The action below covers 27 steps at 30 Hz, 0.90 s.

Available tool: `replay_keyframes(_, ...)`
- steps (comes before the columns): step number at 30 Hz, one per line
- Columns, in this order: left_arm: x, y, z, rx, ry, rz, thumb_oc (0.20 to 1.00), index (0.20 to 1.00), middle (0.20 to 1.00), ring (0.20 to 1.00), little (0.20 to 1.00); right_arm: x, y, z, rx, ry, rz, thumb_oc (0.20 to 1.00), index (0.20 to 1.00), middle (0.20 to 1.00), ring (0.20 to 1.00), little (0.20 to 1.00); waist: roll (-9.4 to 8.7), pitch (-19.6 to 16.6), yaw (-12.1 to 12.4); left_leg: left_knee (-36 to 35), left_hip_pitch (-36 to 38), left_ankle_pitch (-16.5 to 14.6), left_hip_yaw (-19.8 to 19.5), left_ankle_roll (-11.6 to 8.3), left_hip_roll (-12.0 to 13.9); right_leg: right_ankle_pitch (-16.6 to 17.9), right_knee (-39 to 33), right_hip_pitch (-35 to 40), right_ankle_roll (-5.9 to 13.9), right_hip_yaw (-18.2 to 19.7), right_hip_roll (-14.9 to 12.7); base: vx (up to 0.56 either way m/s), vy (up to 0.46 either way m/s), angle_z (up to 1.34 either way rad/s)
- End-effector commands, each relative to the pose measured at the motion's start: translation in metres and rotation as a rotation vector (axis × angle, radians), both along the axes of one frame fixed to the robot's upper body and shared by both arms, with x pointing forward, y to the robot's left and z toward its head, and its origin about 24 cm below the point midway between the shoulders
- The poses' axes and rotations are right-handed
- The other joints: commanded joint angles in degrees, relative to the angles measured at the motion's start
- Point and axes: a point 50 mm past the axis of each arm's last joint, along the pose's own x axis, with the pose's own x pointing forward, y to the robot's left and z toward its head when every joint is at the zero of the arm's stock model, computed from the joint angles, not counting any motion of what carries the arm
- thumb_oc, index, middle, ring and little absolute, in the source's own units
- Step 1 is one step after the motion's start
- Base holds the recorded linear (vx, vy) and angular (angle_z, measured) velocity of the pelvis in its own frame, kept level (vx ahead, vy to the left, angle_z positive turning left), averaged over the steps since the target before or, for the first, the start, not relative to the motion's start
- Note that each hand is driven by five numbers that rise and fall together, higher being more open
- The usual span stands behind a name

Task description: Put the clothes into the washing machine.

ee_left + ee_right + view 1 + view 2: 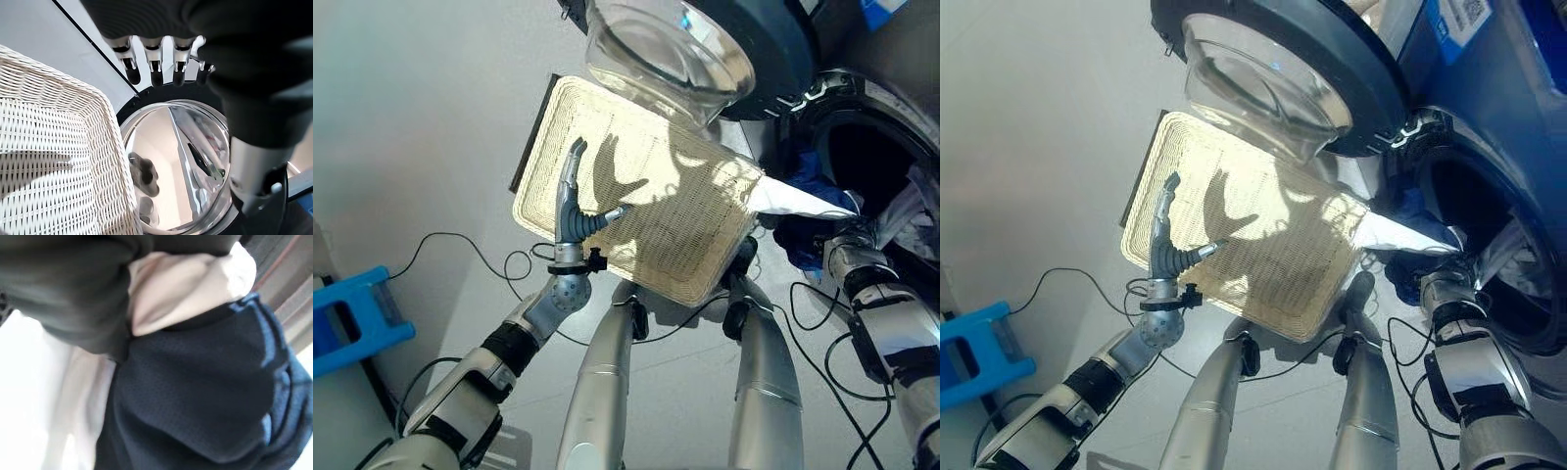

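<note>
The clothes sit at the mouth of the washing machine (1489, 127), on the right of the scene: a dark blue garment (803, 201) bunches at the left of the drum opening (1489, 230), a white garment (793, 201) stretches in a taut point from the basket's right corner toward the opening, and pale fabric (911, 211) lies against the opening's right rim. From the right wrist, dark blue mesh cloth (195, 396) and white cloth (190, 284) press close against the camera.

The right hand (855, 240) is at the drum's lower edge, buried among the blue and white cloth; its fingers are hidden, so I cannot tell whether it grips anything.

The machine's round door (1273, 69) stands swung open to the left, its clear glass bowl (666, 49) hanging over the far edge of the basket.

The woven wicker basket (695, 245), cream-coloured and rectangular, lies on the pale floor (411, 117) just left of the machine, its right corner near the opening. A dark strip shows along its left edge.

The left hand (576, 211) hovers above the basket's left part with its fingers straight and the thumb spread to the side, holding nothing. Its shadow falls on the basket's weave. From the left wrist, the fingertips (156, 76) point toward the door glass beyond the basket rim.

A blue plastic object (352, 323) sits at the left edge of the scene.
</note>
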Motion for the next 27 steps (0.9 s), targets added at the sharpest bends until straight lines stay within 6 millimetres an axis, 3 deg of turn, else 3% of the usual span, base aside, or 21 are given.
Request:
replay_keyframes(1, -0.004, 0.004, 0.006, -0.076, -0.033, -0.018, 1.0, 1.0, 1.0, 1.0, 1.0, -0.039, -0.034, -0.034, 0.118, 0.058, -0.161, 0.2, 0.2, 0.2, 0.2, 0.2, 2.76, 0.37, -0.3, 2.49, 1.24, -6.51, 1.33, -2.83, -1.61, -2.84, 4.55, 0.04, 5.9, -0.37, 2.37, 0.0, 0.0, 0.0)
replay_keyframes(7, -0.004, 0.008, 0.004, -0.076, -0.026, -0.005, 1.0, 1.0, 1.0, 1.0, 1.0, -0.042, -0.034, -0.043, 0.386, -0.187, -0.269, 0.2, 0.2, 0.2, 0.2, 0.2, 2.22, 0.37, -0.96, 2.83, 1.98, -7.13, 1.29, -2.67, -1.7, -3.33, 4.65, 0.87, 5.8, 0.1, 2.91, 0.0, 0.0, 0.0)
replay_keyframes(11, -0.003, 0.009, 0.007, -0.075, -0.02, 0.002, 1.0, 1.0, 1.0, 1.0, 1.0, -0.035, -0.033, -0.032, 0.463, -0.363, -0.275, 0.2, 0.2, 0.2, 0.2, 0.2, 1.82, 0.37, -1.31, 2.97, 2.25, -7.3, 1.17, -2.68, -1.75, -3.35, 4.49, 1.33, 5.78, 0.37, 3.2, 0.01, -0.006, -0.03)
replay_keyframes(18, 0.001, 0.015, 0.01, -0.067, -0.004, 0.016, 1.0, 1.0, 1.0, 1.0, 1.0, -0.023, -0.027, -0.018, 0.931, -0.888, -0.345, 0.2, 0.2, 0.2, 0.2, 0.2, 1.26, 0.37, -1.8, 3.27, 2.66, -7.68, 1.02, -2.94, -1.75, -3.7, 4.68, 1.86, 5.71, 0.67, 3.68, 0.01, -0.017, -0.03)
replay_keyframes(19, 0.001, 0.015, 0.01, -0.067, -0.004, 0.016, 1.0, 1.0, 1.0, 1.0, 1.0, -0.023, -0.027, -0.018, 0.931, -0.888, -0.345, 0.2, 0.2, 0.2, 0.2, 0.2, 1.26, 0.37, -1.8, 3.27, 2.66, -7.68, 1.02, -2.94, -1.75, -3.7, 4.68, 1.86, 5.71, 0.67, 3.68, 0.01, -0.035, -0.06)
replay_keyframes(22, 0.004, 0.014, 0.012, -0.061, 0.002, 0.014, 1.0, 1.0, 1.0, 1.0, 1.0, -0.016, -0.022, -0.007, 1.153, -1.189, -0.446, 0.2, 0.2, 0.2, 0.2, 0.2, 1.05, 0.37, -2.0, 3.41, 3.16, -8.03, 0.98, -3.09, -1.92, -3.83, 4.58, 2.43, 5.75, 0.77, 3.91, 0.0, -0.048, -0.03)
replay_keyframes(27, 0.007, 0.011, 0.017, -0.058, 0.007, 0.01, 1.0, 1.0, 1.0, 1.0, 1.0, -0.017, -0.031, 0.018, 1.162, -1.435, -0.591, 0.2, 0.2, 0.2, 0.2, 0.2, 1.03, 0.37, -2.36, 3.1, 3.67, -7.86, 1.01, -3.35, -1.87, -3.67, 4.31, 3.0, 5.71, 0.95, 4.26, 0.0, -0.031, -0.05)
